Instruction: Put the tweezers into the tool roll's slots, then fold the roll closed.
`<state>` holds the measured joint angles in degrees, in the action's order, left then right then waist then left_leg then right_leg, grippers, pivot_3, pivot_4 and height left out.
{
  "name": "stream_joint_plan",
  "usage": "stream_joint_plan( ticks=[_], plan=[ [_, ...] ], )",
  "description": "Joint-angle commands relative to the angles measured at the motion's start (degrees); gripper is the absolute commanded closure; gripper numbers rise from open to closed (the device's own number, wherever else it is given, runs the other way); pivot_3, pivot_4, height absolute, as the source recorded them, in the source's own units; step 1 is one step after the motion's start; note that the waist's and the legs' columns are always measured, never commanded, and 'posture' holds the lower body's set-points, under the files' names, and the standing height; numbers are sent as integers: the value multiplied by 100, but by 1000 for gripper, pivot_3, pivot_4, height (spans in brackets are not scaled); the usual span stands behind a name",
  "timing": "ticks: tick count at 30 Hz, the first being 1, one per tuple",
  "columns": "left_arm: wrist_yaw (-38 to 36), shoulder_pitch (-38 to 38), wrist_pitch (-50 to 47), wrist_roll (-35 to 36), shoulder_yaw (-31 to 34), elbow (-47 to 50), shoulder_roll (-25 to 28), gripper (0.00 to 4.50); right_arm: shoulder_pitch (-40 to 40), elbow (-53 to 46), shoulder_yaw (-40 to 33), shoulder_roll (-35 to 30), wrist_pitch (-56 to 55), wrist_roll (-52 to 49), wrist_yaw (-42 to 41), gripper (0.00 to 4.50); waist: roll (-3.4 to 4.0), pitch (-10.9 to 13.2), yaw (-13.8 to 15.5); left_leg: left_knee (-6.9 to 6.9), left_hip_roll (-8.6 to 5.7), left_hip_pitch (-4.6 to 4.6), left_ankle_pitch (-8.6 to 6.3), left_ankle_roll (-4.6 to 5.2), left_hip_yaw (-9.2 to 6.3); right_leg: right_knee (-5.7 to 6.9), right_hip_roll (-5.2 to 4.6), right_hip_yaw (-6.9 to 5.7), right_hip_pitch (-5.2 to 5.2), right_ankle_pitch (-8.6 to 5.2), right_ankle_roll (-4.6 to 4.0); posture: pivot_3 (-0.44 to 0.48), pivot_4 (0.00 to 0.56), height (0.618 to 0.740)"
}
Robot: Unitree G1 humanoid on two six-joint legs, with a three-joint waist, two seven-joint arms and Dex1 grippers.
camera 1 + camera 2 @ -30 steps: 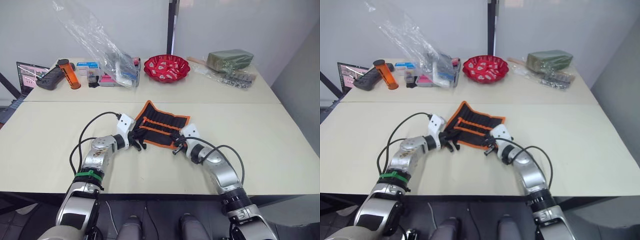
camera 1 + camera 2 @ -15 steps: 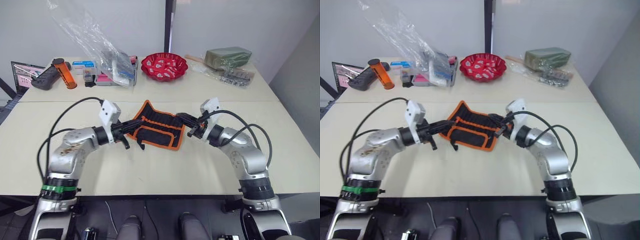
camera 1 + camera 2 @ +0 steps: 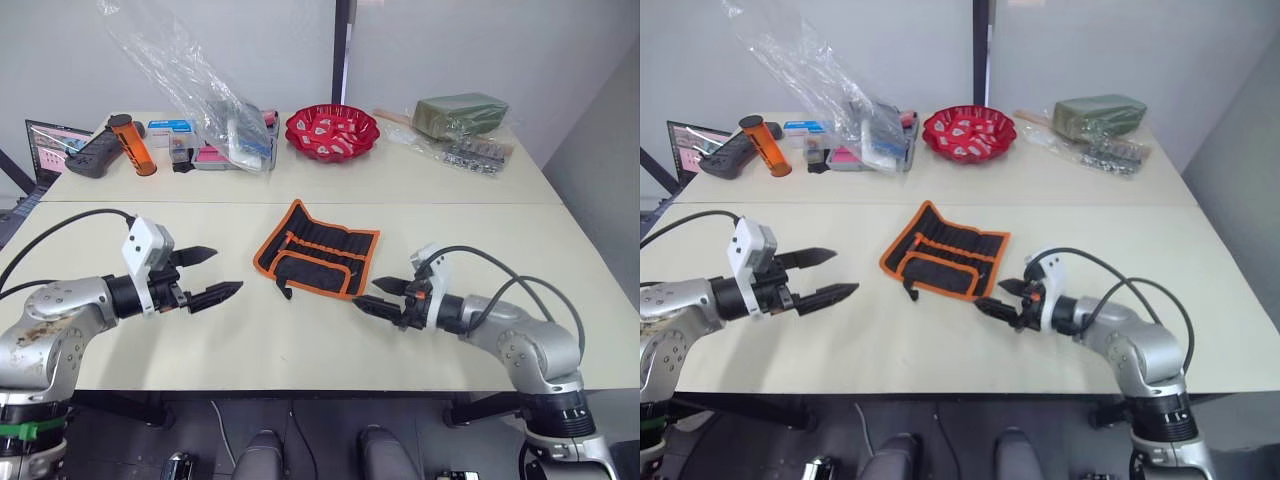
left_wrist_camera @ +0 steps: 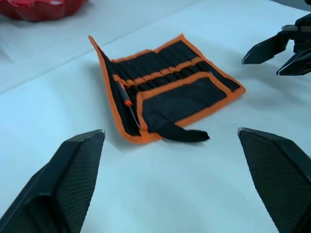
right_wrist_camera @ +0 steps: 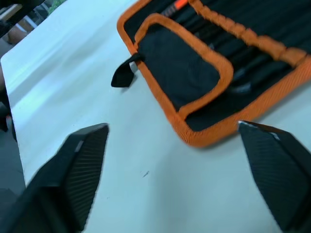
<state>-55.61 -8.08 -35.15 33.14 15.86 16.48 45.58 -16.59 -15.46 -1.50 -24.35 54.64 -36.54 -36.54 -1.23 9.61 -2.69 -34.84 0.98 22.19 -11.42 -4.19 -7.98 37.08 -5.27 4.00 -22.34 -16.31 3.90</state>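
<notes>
The tool roll [image 3: 318, 262], black with orange edging, lies flat mid-table. Its near flap is folded over the lower half and its black strap [image 4: 187, 136] pokes out toward me. Above the flap the row of slots [image 4: 160, 73] stays uncovered. Slim dark tweezers [image 4: 130, 109] sit tucked in at the roll's left end, one with an orange mark. My left gripper [image 3: 222, 272] hovers open to the left of the roll, well clear of it. To the roll's right, my right gripper [image 3: 372, 293] is open too, pointing at the near right corner, a short gap away. Neither holds anything.
A red bowl [image 3: 332, 132], a clear plastic bag [image 3: 215, 95] over small boxes, an orange cylinder [image 3: 135, 147] and a green package [image 3: 460, 115] line the far table. A seam [image 3: 150, 203] splits the two tabletops. The front edge runs just under both arms.
Both grippers have opened, let go of the roll's ends and drawn back outward and toward me. The roll now lies free with its near flap folded over.
</notes>
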Motion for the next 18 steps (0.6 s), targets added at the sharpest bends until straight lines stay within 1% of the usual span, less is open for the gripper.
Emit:
stream_joint_plan(
  ticks=[1,9,13,18],
  plan=[
    [118,135,154,52,109,303,-55,0,-71,-122,-248,259,83,-184,379,39,0,1,2,-1,0,1,0,0,0,0,1,0,-1,0,0,0,150,740],
    [297,284,189,28,29,432,-163,0,-441,401,-276,884,8,99,1294,39,0,1,7,0,1,-1,0,0,0,0,1,0,-1,1,-1,0,150,740],
    [301,321,197,38,33,470,-132,0,-425,470,-322,1017,-67,216,1534,39,1,1,6,1,0,1,0,0,1,0,0,0,-2,1,-2,0,150,740],
    [269,322,233,43,6,458,-83,0,-502,514,-596,1101,-92,98,1713,39,1,1,9,0,1,-1,0,0,0,0,1,0,-1,1,-2,0,150,740]
  ],
)
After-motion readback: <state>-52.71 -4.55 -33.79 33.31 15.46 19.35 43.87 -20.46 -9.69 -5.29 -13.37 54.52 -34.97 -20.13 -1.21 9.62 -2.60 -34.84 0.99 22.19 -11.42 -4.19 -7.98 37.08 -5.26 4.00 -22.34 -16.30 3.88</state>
